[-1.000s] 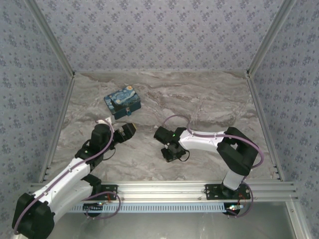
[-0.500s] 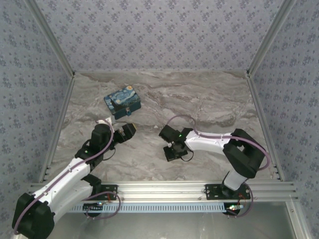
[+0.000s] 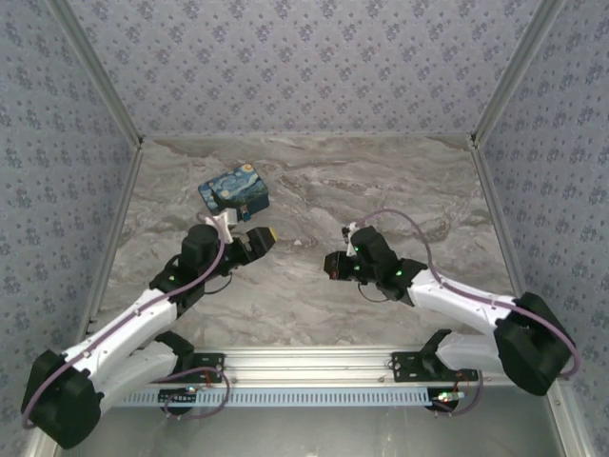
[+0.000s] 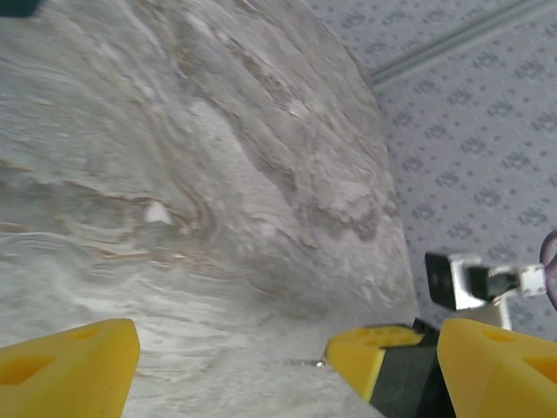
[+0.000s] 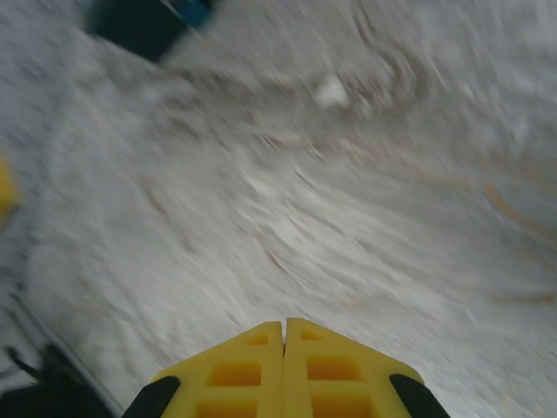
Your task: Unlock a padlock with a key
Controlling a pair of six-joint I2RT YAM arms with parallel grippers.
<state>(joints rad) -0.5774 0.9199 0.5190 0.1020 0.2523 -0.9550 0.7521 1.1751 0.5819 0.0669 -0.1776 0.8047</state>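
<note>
Gaping L end effector [image 3: 266, 238] just beside box [image 3: 233, 190], padlock indistinct

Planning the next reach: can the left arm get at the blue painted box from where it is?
Probably yes. The left arm sits close by the blue painted box, bare table between them, jaws open. It points past the box, though, so it would need to turn first.

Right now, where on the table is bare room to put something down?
Free: the far right of the marble table, between the blue box and the right wall; also the near middle strip before the rail. Crowded: around the box, where the left pincer hangs close, facing the right pincer.
</note>
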